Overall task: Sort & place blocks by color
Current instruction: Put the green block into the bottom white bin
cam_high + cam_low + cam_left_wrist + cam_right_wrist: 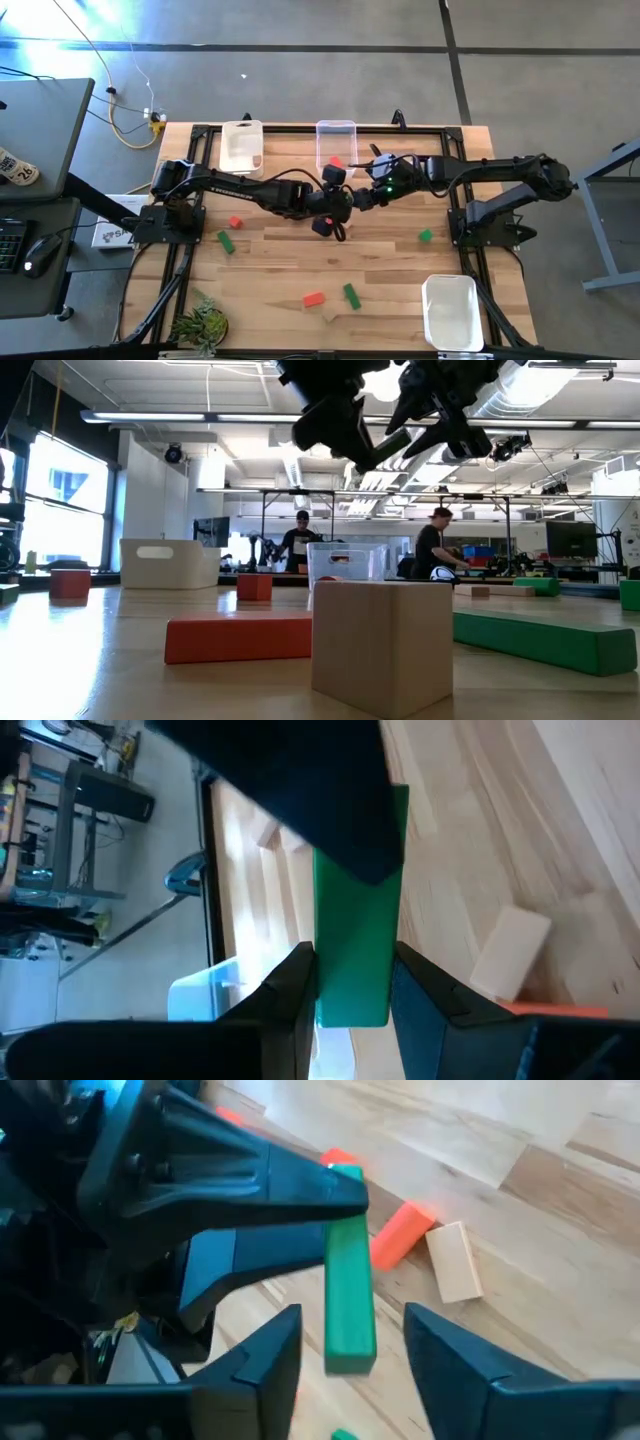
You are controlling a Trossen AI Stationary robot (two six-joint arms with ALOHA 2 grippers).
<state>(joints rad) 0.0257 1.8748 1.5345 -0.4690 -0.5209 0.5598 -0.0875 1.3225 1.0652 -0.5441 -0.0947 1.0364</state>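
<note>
A green bar block (352, 945) is held in the air over the table's middle, between my two grippers. My left gripper (352, 1005) is shut on one end of it. My right gripper (352, 1365) is open; its fingers stand on either side of the bar's other end (350, 1340) with a gap on each side. In the high view the two grippers meet mid-table, left (335, 208) and right (366, 197). Red (314, 299), (235, 222) and green (351, 294), (227, 241), (425, 236) blocks lie flat on the table. My left gripper pinches the green bar between its two fingers (295, 990) at one end (352, 970), with the fingers running across the bar. The bar is lifted clear of the table and sticks out from the side of the fingers toward the right gripper.
A white bin (241, 145) and a clear bin (336, 138) holding a red block (336, 161) stand at the far edge. Another white bin (450, 312) sits at the near right. A small plant (200, 325) is at the near left corner. People stand in the room beyond.
</note>
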